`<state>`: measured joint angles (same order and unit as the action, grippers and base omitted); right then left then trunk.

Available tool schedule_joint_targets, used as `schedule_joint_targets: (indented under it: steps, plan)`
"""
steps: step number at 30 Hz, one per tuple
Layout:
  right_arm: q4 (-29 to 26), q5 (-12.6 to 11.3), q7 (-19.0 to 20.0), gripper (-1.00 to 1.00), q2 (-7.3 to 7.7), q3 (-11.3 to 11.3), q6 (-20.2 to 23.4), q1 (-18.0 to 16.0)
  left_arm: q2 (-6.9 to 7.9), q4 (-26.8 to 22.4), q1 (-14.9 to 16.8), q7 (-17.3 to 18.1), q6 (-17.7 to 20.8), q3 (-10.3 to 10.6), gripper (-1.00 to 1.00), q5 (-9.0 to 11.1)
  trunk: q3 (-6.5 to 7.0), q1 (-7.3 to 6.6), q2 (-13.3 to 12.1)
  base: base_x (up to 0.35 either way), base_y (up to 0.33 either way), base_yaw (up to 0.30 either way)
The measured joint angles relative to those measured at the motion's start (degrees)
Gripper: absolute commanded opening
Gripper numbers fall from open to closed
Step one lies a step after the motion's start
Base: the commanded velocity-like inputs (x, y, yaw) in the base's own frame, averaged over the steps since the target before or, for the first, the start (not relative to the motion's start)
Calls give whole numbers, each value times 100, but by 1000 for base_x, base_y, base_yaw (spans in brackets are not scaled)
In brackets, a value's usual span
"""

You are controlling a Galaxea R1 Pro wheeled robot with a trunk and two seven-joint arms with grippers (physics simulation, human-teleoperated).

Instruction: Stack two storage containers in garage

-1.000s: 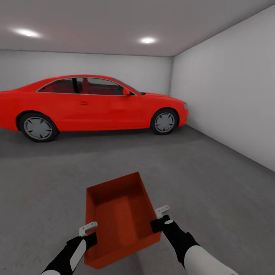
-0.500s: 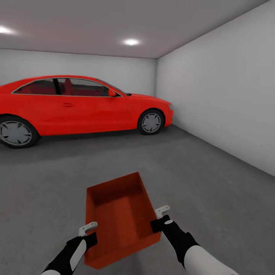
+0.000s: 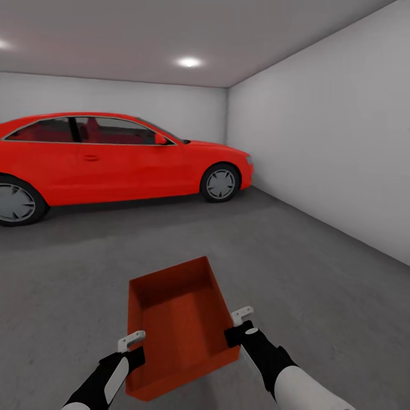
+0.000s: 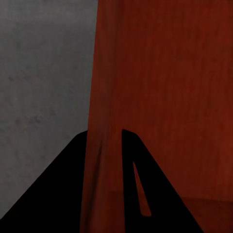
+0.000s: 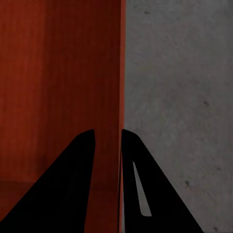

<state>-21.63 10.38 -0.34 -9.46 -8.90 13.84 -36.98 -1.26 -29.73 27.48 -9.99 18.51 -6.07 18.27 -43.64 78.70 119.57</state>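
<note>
Head view: both end effectors (image 3: 132, 340) (image 3: 241, 315) apparently clamp storage container (image 3: 177, 322).

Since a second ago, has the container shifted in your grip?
No. The storage container sits the same between the left gripper and right gripper; the red car slid because the camera turned.

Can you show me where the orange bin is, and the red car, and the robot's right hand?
bin (image 3: 176, 327), head view, on its ribbed bottom.
car (image 3: 125, 171), head view, on its door.
right gripper (image 3: 238, 326), head view, between its fingertips, at the bin's side wall.
</note>
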Motion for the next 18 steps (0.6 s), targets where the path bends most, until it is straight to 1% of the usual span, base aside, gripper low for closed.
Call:
schedule_joint_targets:
  steps: [2, 5, 15, 18]
  plan:
    - [0, 2, 0, -100, 0, 1, 0, 0, 1, 1, 0, 1, 0, 0, -100, 1, 0, 0, 0, 282, 25, 0]
    - [0, 1, 0, -100, -1, 1, 0, 0, 1, 1, 0, 2, -1, 0, -100, 2, 0, 2, 0, 108, 9, 0]
    - [0, 2, 1, -100, -1, 3, 1, 0, 1, -1, 0, 2, 3, -1, -100, -1, 0, 3, 0, 10, 1, 0]
    - [1, 1, 1, -100, 1, 5, 0, 0, -5, -7, 1, 9, 12, -16, -100, -36, 0, 3, 0, 0, 0, 0]
